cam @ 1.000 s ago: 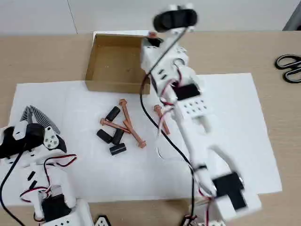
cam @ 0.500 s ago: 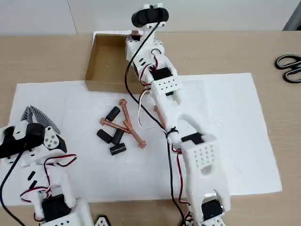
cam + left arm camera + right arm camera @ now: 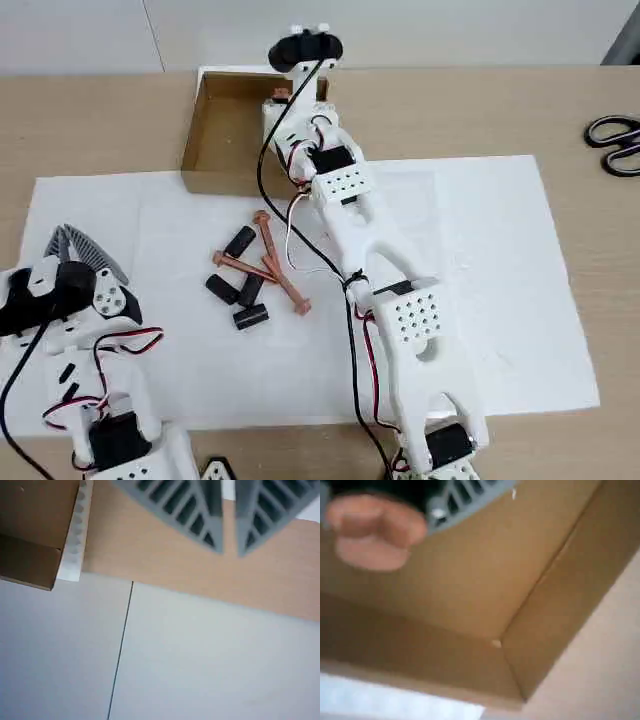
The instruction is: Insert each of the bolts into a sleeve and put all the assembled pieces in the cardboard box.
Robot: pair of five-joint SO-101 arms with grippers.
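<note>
My right gripper hangs over the right side of the cardboard box, shut on a copper bolt in a black sleeve. In the right wrist view the bolt's head shows beside the grey gripper, above the box floor. Three loose copper bolts and several black sleeves lie in a pile on the white paper. My left gripper rests at the near left, shut and holding nothing; its grey fingertips point at the table's far edge.
A white paper sheet covers the middle of the wooden table. Scissors lie at the far right edge. A corner of the box shows in the left wrist view. The right arm stretches across the paper from the near edge.
The right arm has swung left, carrying the sleeved bolt from the box's right rim to over its inside. The left arm has not moved.
</note>
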